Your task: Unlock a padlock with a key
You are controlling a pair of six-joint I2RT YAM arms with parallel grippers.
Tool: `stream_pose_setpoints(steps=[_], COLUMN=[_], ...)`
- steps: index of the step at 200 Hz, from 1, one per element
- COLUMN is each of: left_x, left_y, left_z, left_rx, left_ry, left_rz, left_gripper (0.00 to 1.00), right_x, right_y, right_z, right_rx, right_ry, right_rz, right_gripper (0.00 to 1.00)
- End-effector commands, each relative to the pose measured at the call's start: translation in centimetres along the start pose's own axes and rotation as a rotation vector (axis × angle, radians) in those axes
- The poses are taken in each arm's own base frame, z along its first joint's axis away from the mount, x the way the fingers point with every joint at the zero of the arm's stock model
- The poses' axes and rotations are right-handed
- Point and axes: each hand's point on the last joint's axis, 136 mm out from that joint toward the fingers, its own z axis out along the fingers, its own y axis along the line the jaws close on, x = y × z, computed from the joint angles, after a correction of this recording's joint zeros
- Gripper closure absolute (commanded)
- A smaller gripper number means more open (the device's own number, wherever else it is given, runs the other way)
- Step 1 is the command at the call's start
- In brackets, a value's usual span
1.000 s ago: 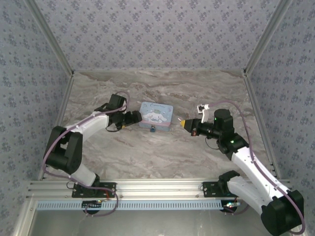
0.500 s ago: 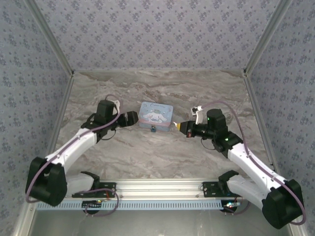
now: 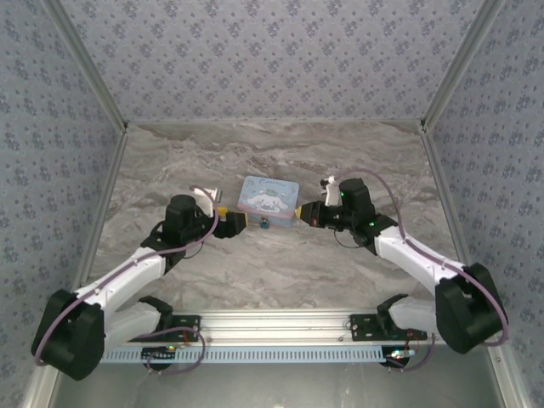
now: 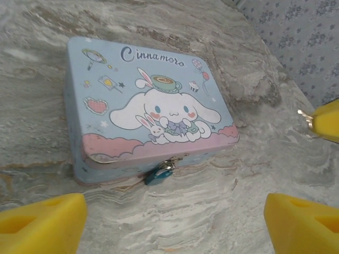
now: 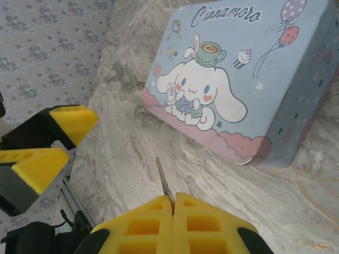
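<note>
The tiny teal padlock (image 4: 159, 173) hangs from the hasp on the front of the light-blue cartoon tin (image 4: 148, 100), resting on the marble. From above, the padlock (image 3: 266, 223) is a small blue dot at the tin's (image 3: 269, 199) near edge. My left gripper (image 4: 172, 227) is open, its yellow fingers (image 4: 42, 222) spread wide just short of the padlock. My right gripper (image 5: 173, 198) is shut on the key (image 5: 163, 177), a thin metal sliver poking out forward. It hovers at the tin's (image 5: 238, 79) right front corner, right gripper (image 3: 301, 212) facing left gripper (image 3: 241, 221).
The tin stands mid-table on the grey marble top (image 3: 280, 263). Patterned walls (image 3: 272, 59) close the back and both sides. An aluminium rail (image 3: 272, 327) carrying the arm bases runs along the near edge. Open marble lies in front of the tin.
The left arm has risen, bringing its gripper to the tin's front left. The right gripper, key in its grip, has moved left up to the tin's right corner.
</note>
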Motion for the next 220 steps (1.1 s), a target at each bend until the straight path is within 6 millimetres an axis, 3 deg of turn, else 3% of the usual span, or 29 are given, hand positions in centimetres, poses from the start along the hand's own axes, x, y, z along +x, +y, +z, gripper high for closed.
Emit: stream_pose_setpoints(steps=[1,44,93,157,220], left_x=[0.6,2.3,4.2,5.2,6.0], left_y=[-0.8,-1.6,-1.3,-1.4,-0.7], left_z=[1.1,3.1,4.7,6.6,8.0], left_rx=[0.076,0.106,0.101,0.101,0.084], left_ry=[0.017,0.064,0.095,0.125,0.137], left_rz=[-0.049,-0.029,-0.02,-0.018,-0.015], left_gripper=[0.16,0.19,0.21,0.23,0.29], right_x=[-2.1,-3.1,-2.9,-2.4,0.1], right_y=[0.7,-0.2,-1.9,-3.2,-5.8], right_z=[1.0,3.7,6.0,6.3,6.7], right_rx=[-0.008,-0.024,-0.028,0.004,0.076], right_ry=[-0.039,-0.023,0.007,0.035,0.096], right_rz=[-0.005,-0.003,0.016,0.006,0.05], right_gripper=[1.0,1.0,1.0,1.0,1.0])
